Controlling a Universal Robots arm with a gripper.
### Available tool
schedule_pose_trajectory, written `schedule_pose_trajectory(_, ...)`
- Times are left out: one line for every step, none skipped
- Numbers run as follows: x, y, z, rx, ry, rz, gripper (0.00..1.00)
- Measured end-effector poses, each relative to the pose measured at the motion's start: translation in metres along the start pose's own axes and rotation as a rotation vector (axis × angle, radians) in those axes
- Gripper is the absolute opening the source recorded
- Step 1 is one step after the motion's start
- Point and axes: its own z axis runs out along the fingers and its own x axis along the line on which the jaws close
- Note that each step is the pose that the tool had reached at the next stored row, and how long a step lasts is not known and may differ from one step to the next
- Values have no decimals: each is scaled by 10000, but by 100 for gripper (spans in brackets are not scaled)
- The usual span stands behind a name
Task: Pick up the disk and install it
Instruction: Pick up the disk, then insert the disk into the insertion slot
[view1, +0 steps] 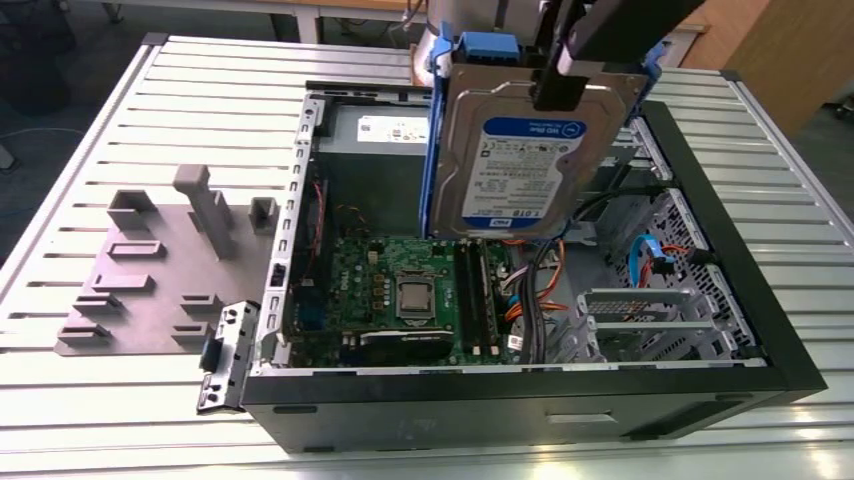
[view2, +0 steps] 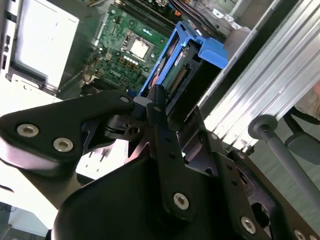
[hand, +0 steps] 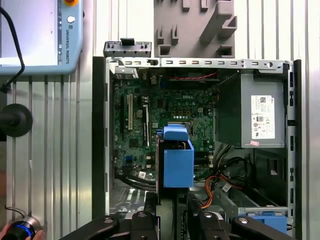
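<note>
Clamped by jaws of gripper (view1: 559, 88) at stiff upper edge: disk (view1: 523, 175), upright above open case (view1: 534, 400); likely dense, rigid, shock-sensitive.

The disk (view1: 527, 160) is smooth silver metal framed in blue plastic; the desk (view1: 120, 130) is ribbed matt metal.

Disk (view1: 527, 165) upright in pincer (view1: 555, 92), above motherboard (view1: 400, 290) inside case (view1: 534, 390) on table (view1: 94, 410).
</note>
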Motion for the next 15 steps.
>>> schedule_pose_trajectory(32,-1,0,0,0,0,35)
schedule_pose_trajectory(63,-1,-2,0,5,1,35)
schedule_pose_trajectory(94,-2,-4,0,9,0,35)
schedule_pose_trajectory(126,-2,-4,0,10,1,35)
schedule_pose_trajectory(157,-3,-5,1,14,1,35)
schedule_pose_trajectory(184,-3,-7,0,19,1,35)
schedule_pose_trajectory(196,-3,-7,0,22,1,35)
schedule_pose_trajectory(199,-2,-8,0,23,3,35)
schedule_pose_trajectory(198,-3,-7,1,22,3,35)
schedule_pose_trajectory(199,-3,-7,1,21,2,35)
schedule_pose_trajectory(199,-4,-7,1,21,1,35)
schedule_pose_trajectory(199,-4,-7,0,22,1,35)
schedule_pose_trajectory(199,-4,-8,0,22,1,35)
schedule_pose_trajectory(200,-3,-7,1,21,1,35)
schedule_pose_trajectory(200,-4,-7,1,21,1,35)
